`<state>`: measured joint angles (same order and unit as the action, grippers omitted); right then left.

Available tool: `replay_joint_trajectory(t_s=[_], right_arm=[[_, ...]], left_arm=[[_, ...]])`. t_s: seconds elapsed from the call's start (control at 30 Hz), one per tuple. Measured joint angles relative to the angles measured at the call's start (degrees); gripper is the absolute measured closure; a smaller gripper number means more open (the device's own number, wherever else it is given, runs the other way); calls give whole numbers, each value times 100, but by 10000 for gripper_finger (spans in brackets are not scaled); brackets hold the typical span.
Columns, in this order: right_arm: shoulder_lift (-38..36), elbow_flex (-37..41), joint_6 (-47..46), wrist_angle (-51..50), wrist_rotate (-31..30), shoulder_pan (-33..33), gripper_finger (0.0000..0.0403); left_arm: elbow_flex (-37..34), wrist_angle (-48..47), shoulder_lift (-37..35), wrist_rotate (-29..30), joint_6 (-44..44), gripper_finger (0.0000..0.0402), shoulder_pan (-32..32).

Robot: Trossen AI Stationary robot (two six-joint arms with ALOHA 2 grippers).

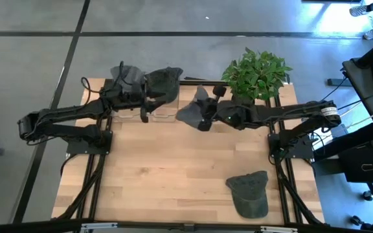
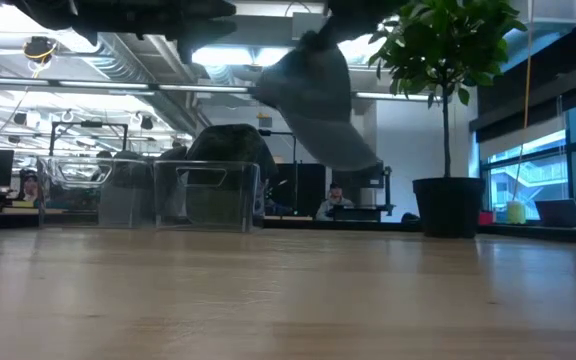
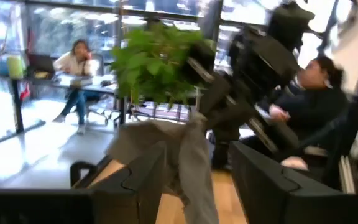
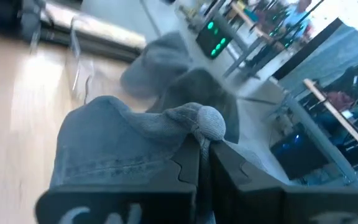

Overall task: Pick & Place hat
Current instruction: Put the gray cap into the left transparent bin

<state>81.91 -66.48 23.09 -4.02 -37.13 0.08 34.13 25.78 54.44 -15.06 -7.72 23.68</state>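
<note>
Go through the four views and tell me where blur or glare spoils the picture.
High view: sharp, with window glare at the top right corner. Low view: the near table is soft, and the grey hat hanging from the right gripper shows dark against bright ceiling lights. Left wrist view: motion-smeared, the plant fuzzy. Right wrist view: the background streaks, and the gripped hat fabric is soft too.

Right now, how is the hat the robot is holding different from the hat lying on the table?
The grey hat hangs in the air, pinched by the right gripper; the green hat lies flat on the table, with no gripper touching it. The grey hat is lighter and crumpled; the green hat is darker and keeps its shape. The grey one is near the clear bin; the green one sits at the opposite edge. Both are caps.
</note>
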Motion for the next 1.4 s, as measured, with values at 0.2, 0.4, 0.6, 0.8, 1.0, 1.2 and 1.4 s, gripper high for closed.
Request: replay_joint_trajectory(t_s=[0.2,0.4,0.6,0.8,1.0,1.2,1.4], right_arm=[[43,-1,-12,342,695,-132,386],[94,-2,-11,363,880,-136,387],[174,-2,-12,387,870,-140,387],[208,-2,-11,430,790,-143,387],[214,-2,-11,490,822,-143,387],[214,-2,-9,485,822,-143,386],[214,-2,-9,508,821,-143,386]], left_arm=[[34,-36,361,49,862,231,-419],[341,-59,995,960,1122,231,-686],[717,-43,1542,952,1048,231,-814],[865,-63,1810,1037,1050,231,-914],[881,-65,1971,1387,1118,231,-988],[881,-13,1971,1504,1062,269,-988],[881,15,1971,1706,1515,357,-982]])
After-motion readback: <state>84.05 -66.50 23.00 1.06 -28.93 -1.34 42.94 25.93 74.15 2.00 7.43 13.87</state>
